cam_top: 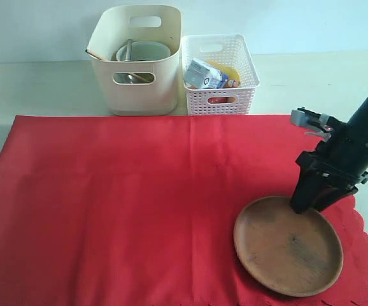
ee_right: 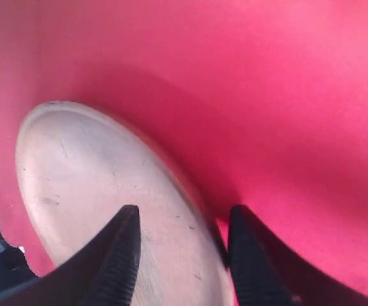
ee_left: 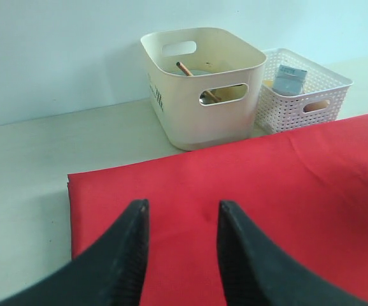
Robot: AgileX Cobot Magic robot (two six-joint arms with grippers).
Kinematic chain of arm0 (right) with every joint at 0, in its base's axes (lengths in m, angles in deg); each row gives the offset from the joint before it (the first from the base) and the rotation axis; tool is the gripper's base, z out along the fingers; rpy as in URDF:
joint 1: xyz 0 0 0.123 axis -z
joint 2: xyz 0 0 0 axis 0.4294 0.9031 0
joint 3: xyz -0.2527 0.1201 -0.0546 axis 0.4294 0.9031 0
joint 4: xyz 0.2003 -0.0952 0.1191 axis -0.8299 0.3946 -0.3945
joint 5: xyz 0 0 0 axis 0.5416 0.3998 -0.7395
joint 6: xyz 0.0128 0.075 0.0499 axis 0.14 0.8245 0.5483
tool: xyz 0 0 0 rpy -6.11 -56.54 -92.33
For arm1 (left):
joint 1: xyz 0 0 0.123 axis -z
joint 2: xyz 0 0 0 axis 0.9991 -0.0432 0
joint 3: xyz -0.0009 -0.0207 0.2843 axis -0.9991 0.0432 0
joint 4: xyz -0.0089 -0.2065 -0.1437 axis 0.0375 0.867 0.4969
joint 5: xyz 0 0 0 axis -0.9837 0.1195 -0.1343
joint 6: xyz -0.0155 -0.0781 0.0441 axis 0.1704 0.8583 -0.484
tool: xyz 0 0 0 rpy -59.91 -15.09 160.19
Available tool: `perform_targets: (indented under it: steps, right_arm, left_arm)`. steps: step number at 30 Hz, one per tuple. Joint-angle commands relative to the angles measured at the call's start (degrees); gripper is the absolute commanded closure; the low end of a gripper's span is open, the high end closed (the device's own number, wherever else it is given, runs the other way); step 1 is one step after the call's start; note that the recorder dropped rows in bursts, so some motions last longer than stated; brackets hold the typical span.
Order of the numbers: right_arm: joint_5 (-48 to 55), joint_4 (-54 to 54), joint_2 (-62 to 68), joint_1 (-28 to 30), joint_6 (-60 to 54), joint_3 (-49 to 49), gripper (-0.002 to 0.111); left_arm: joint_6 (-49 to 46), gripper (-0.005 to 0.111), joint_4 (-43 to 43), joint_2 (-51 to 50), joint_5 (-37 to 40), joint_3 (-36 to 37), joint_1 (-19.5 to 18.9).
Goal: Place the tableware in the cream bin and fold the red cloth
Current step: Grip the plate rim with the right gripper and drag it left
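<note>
The red cloth (cam_top: pixel 139 204) lies spread flat over the table. A round brown wooden plate (cam_top: pixel 289 248) rests on the cloth's near right corner. My right gripper (cam_top: pixel 303 205) is down at the plate's far rim. In the right wrist view it (ee_right: pixel 184 213) is open, one finger over the plate (ee_right: pixel 88 172) and the other outside the rim over the cloth (ee_right: pixel 267 76). The cream bin (cam_top: pixel 139 89) stands behind the cloth and holds a white bowl (cam_top: pixel 144 50) and a wooden stick (cam_top: pixel 97 55). My left gripper (ee_left: pixel 183 205) hangs open and empty above the cloth (ee_left: pixel 267 185); the exterior view does not show it.
A white lattice basket (cam_top: pixel 219 99) stands right of the cream bin, with a milk carton (cam_top: pixel 203 73) and food in it. Bare pale table borders the cloth at the back and at the left (ee_left: pixel 25 191). A wall runs close behind the bins.
</note>
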Motion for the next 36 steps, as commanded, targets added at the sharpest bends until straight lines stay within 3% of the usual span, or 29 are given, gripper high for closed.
perform_targets:
  steps: [1, 14, 25, 36]
  right_arm:
    - [0.65, -1.13, 0.14, 0.12, -1.91, 0.13, 0.069]
    - [-4.03, 2.93, 0.14, 0.12, -1.35, 0.13, 0.067]
    - [-3.86, 2.34, 1.54, -0.19, 0.09, 0.13, 0.108]
    - [-2.27, -4.67, -6.19, -0.19, 0.02, 0.13, 0.108]
  left_arm:
    - [0.39, 0.07, -0.06, -0.15, -0.38, 0.15, 0.09]
    - [0.39, 0.07, -0.06, -0.15, -0.5, 0.15, 0.09]
    - [0.39, 0.07, -0.06, -0.15, -0.5, 0.15, 0.09]
    - [0.39, 0.07, -0.06, -0.15, -0.5, 0.15, 0.09]
